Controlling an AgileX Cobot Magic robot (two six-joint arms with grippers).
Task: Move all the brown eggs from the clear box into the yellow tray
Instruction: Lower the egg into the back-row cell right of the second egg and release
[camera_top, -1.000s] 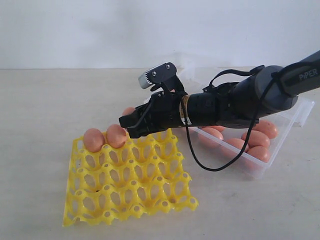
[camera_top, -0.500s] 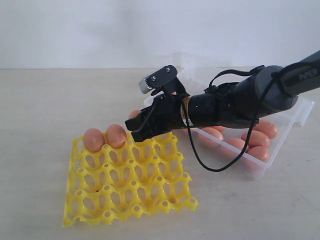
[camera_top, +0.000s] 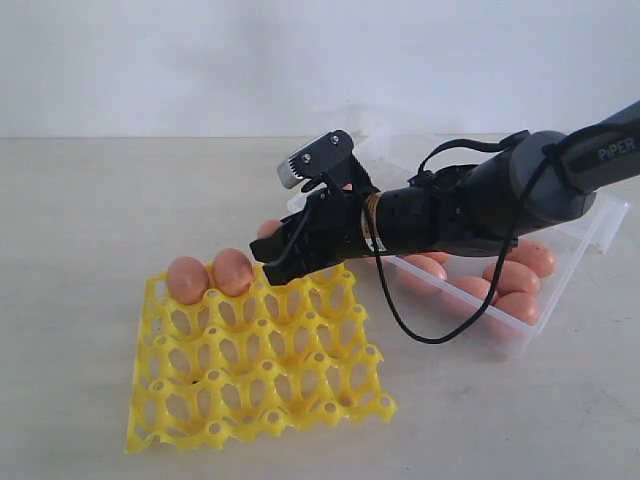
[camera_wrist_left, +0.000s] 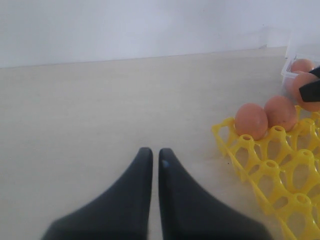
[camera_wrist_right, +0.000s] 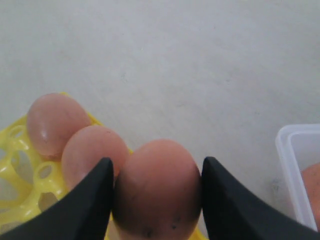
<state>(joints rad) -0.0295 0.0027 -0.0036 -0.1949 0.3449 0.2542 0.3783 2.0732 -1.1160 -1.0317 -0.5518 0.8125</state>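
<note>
My right gripper (camera_wrist_right: 157, 162) is shut on a brown egg (camera_wrist_right: 157, 187). It holds the egg just above the far edge of the yellow tray (camera_top: 260, 360), right next to the two brown eggs (camera_top: 187, 279) (camera_top: 232, 271) seated in the tray's back row. In the exterior view only the top of the held egg (camera_top: 268, 229) shows behind the black fingers. The clear box (camera_top: 560, 290) at the right holds several more eggs (camera_top: 515, 275). My left gripper (camera_wrist_left: 155, 152) is shut and empty, high over bare table left of the tray (camera_wrist_left: 280, 165).
The right arm (camera_top: 470, 205) and its looping cable (camera_top: 400, 320) stretch over the near side of the clear box. Pale table lies left of and in front of the tray. A white wall stands behind.
The right gripper with its egg has shifted slightly right and down toward the tray's back row. The two seated eggs and the left gripper have not moved.
</note>
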